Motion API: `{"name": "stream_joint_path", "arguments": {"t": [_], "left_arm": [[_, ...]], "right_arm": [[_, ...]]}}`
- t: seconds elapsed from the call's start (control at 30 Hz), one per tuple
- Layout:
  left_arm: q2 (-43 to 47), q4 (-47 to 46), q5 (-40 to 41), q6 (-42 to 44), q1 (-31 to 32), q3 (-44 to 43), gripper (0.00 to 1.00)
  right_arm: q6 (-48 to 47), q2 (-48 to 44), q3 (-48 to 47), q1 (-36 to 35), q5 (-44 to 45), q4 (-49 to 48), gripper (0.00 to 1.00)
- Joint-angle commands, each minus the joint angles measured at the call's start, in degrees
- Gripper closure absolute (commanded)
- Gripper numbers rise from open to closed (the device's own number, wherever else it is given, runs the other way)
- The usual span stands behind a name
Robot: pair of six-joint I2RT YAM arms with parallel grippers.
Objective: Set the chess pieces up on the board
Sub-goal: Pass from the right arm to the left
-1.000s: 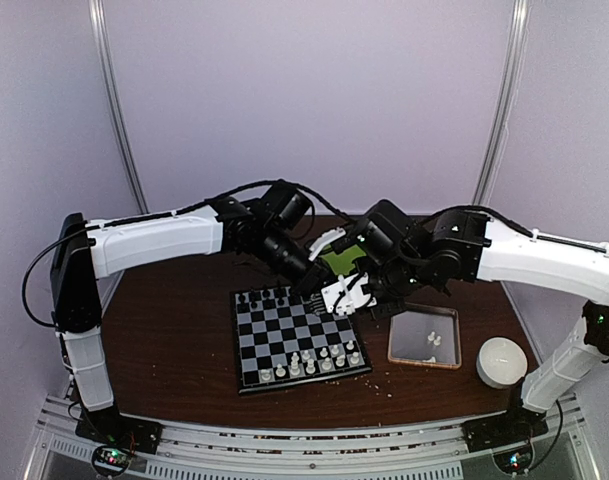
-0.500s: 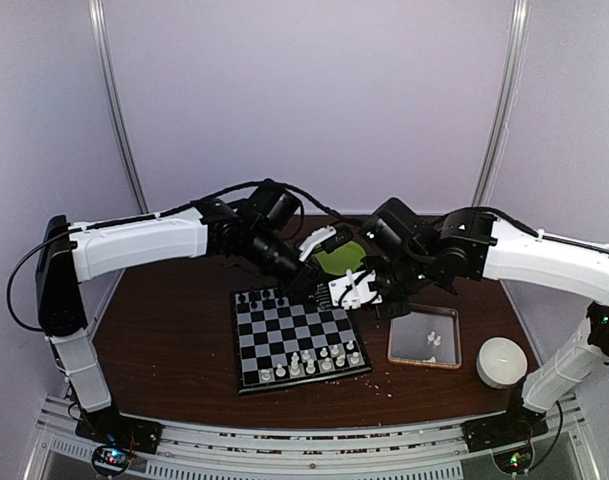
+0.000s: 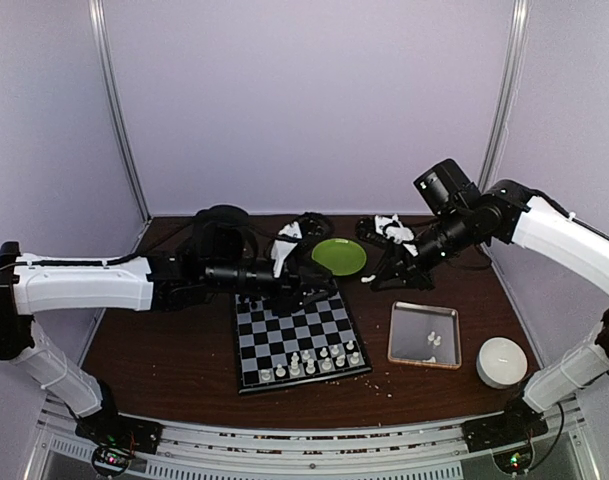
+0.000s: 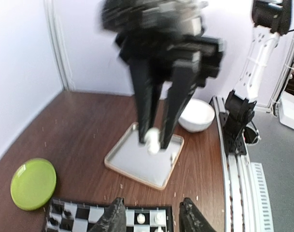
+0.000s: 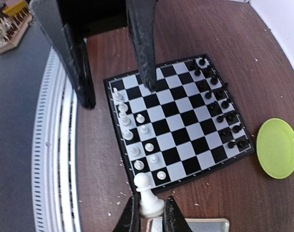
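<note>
My right gripper (image 5: 150,207) is shut on a white pawn (image 5: 145,185), holding it by its base. In the top view it (image 3: 374,282) hangs between the board (image 3: 284,340) and the clear tray (image 3: 409,345). The black-and-grey board carries white chess pieces (image 3: 314,360) on its two near rows and black ones (image 3: 259,297) along the far edge. My left gripper (image 4: 153,221) stands open and empty over the board's far right corner (image 3: 309,290). The left wrist view shows the right gripper's blurred fingers (image 4: 173,111) with the pawn (image 4: 151,138).
The tray (image 4: 122,162) holds a few loose white pieces (image 3: 434,338). A white bowl (image 3: 502,362) sits to its right, and a green plate (image 3: 339,256) lies behind the board. Crumbs dot the brown table (image 3: 164,350).
The left gripper has opened and its arm has risen a little and drawn back to the left. The right arm has swung up and right, off the board's corner, with the pawn.
</note>
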State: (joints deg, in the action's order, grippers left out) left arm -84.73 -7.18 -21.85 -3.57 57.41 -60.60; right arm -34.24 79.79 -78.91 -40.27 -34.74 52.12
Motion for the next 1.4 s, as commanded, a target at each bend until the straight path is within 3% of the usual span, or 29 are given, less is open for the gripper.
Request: {"name": "stream_joint_path", "arguments": {"t": [0.0,0.4,0.9,1.1,1.37], "left_arm": [[0.25,-12.39,4.04,6.62,3.08,-1.39,0.61],[-4.3,-9.12,1.88,10.05,5.05,-6.48,0.64],[-7.27,-5.21,0.44,11.04,5.43,-9.92,0.84],[-8.02,-4.24,1.3,11.14,5.52,-10.21,0.81],[-8.09,-2.4,1.94,11.07,5.47,-11.2,0.94]], "right_arm": [[4.01,1.6,-3.53,2.49,-15.81,3.61,0.91],[5.32,1.61,-2.65,2.92,-17.97,2.46,0.9],[5.32,1.75,-2.56,3.01,-18.56,2.55,0.9],[5.49,1.73,-2.48,3.07,-18.87,2.49,0.9],[5.31,1.53,-1.75,3.08,-18.13,2.3,0.87]]}}
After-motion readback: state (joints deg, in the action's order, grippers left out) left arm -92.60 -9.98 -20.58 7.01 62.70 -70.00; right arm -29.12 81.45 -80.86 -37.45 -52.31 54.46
